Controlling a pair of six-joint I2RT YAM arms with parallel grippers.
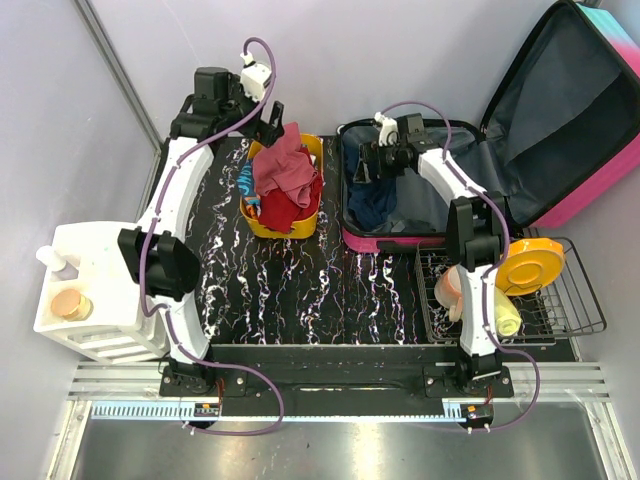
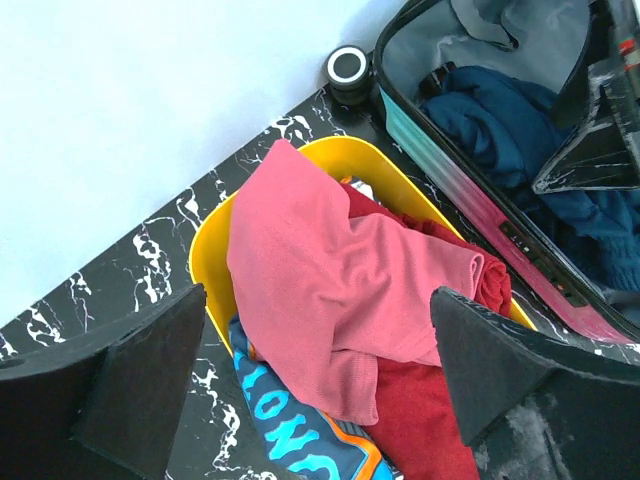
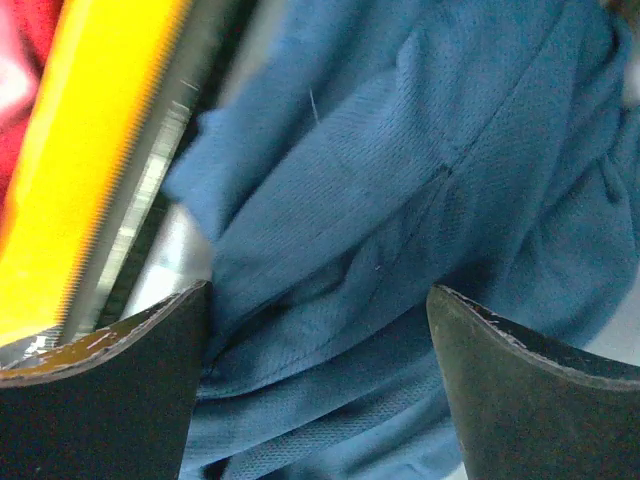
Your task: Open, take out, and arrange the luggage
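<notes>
The left arm [image 1: 165,215] rises from its base at the near edge, bends at the elbow and reaches toward the far side, with its wrist turned inward to the right. The left gripper [image 2: 318,292] points mostly sideways to the right, its two dark fingers [image 2: 140,380] spread wide and holding nothing. The right arm [image 1: 470,225] extends forward and angles to the left. The right gripper [image 3: 318,288] slants down, its fingers [image 3: 520,390] wide apart and gripping nothing.
</notes>
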